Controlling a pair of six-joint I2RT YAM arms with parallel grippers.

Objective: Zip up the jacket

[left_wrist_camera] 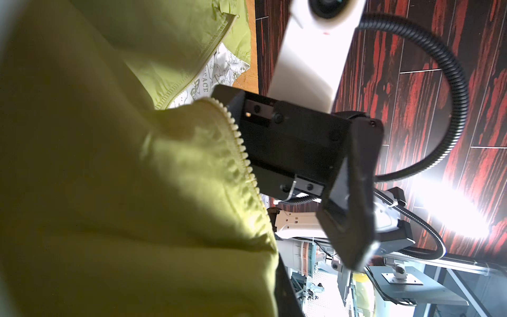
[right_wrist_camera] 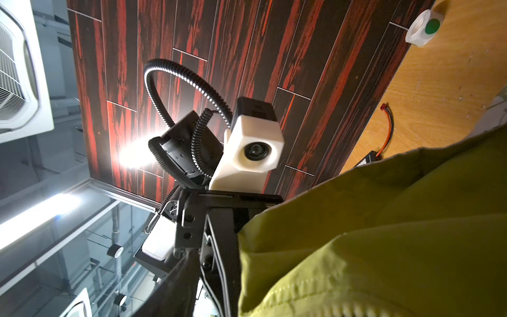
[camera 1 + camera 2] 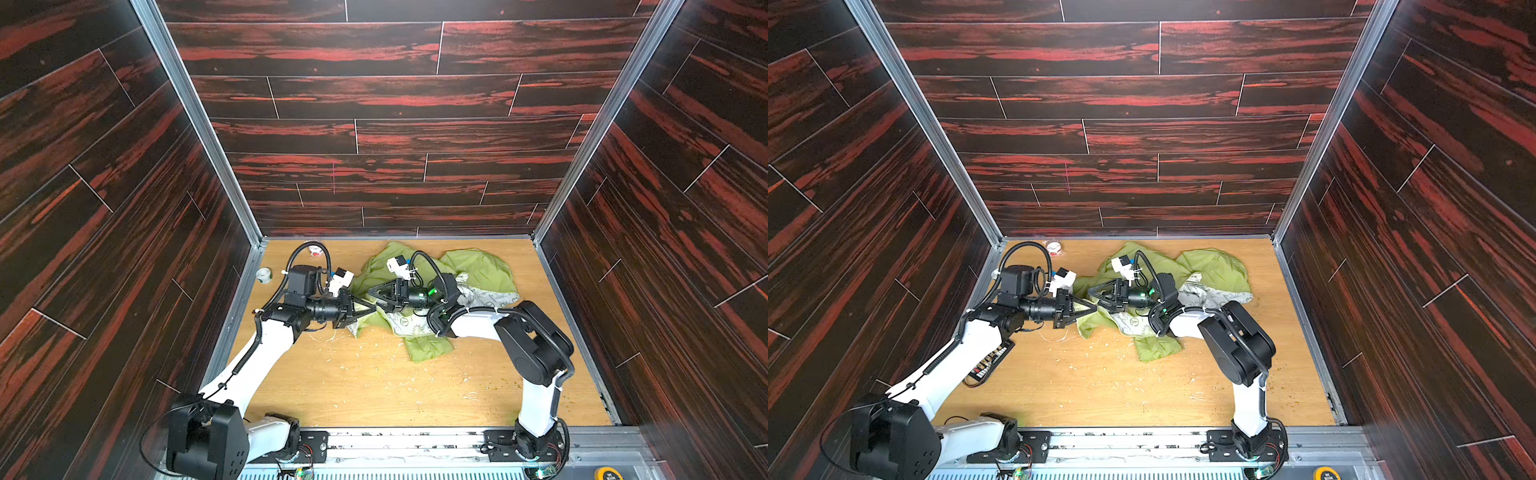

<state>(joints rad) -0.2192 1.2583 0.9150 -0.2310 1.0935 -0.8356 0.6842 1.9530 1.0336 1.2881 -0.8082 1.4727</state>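
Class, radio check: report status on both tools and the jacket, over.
Left tool shut on jacket edge. Right tool open alongside. Zipper teeth unjoined. Nothing blocking.

I see a light wooden tabletop (image 3: 374, 399) enclosed by dark red-grained panel walls (image 3: 374, 95) on aluminium posts (image 3: 200, 124). A small white object with a green dot (image 3: 263, 275) lies near the table's left edge. A small white-and-red item (image 3: 314, 248) sits at the back edge. In a top view, a black board with wires (image 3: 990, 365) lies front-left. Pale crumbs (image 3: 343, 368) litter the surface.
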